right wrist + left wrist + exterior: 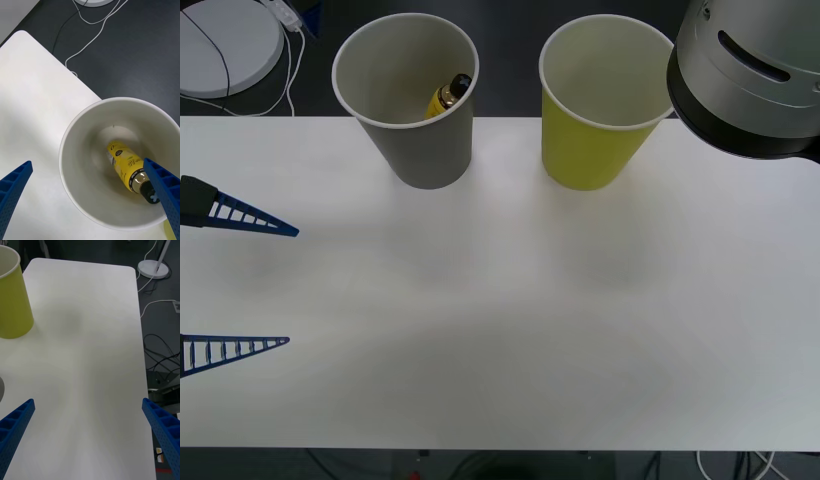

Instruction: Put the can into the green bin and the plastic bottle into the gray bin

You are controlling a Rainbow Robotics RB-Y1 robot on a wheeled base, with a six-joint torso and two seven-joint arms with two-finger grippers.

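The plastic bottle (448, 96) lies tilted inside the gray bin (420, 150) at the upper left of the front view, cap up against the wall. The green bin (592, 150) stands just beside it, upper centre; no can is seen. The right gripper (90, 195) hangs over the gray bin, jaws released. The left gripper (240, 280) waits at the left edge above the bench (510, 330), jaws spread, empty. The bottle looks light, smooth and rigid, best taken around its body.
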